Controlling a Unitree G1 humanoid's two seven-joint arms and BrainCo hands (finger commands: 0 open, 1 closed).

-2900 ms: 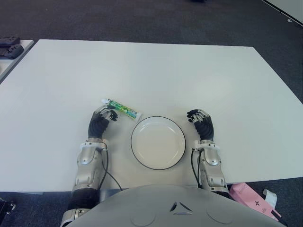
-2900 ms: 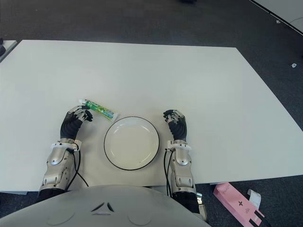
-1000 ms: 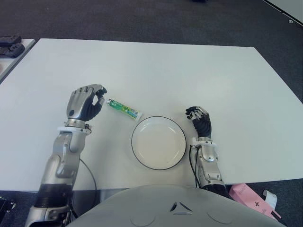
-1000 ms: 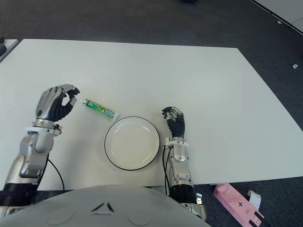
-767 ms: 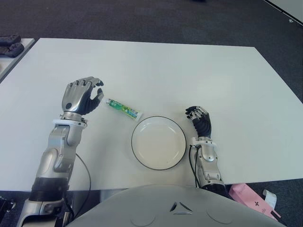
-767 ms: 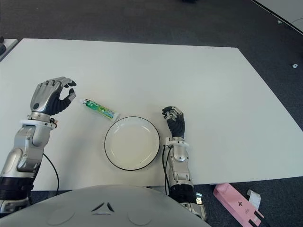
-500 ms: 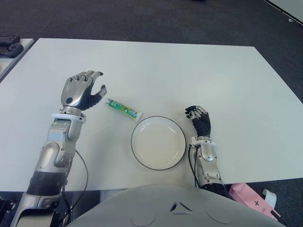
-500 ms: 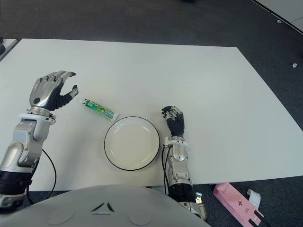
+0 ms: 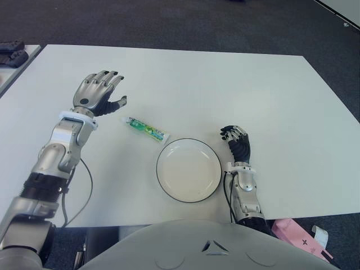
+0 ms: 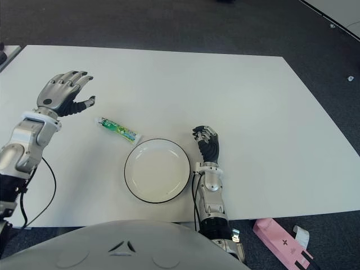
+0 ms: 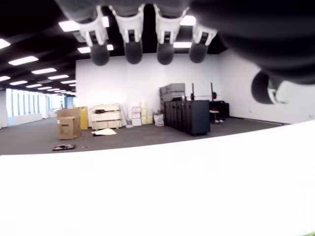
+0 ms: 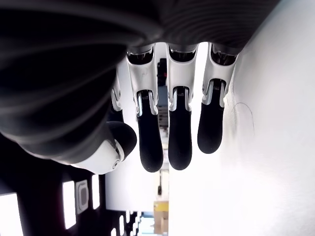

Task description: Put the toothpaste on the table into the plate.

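While the toothpaste [image 9: 144, 129] lies on the table [image 9: 225, 90] at the plate's [image 9: 188, 169] 10 o'clock | we see left hand [image 9: 99, 94] fingers spread wide, empty | right hand [image 9: 238, 145] loosely curled, empty, at the plate's 3 o'clock

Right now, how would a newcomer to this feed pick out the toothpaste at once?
Start from the white table and find the round white plate with a dark rim near its front edge. Just off the plate's far-left rim lies the toothpaste, a small green-and-white tube set diagonally. It is the only coloured item on the tabletop, between the plate and the raised, open left hand.
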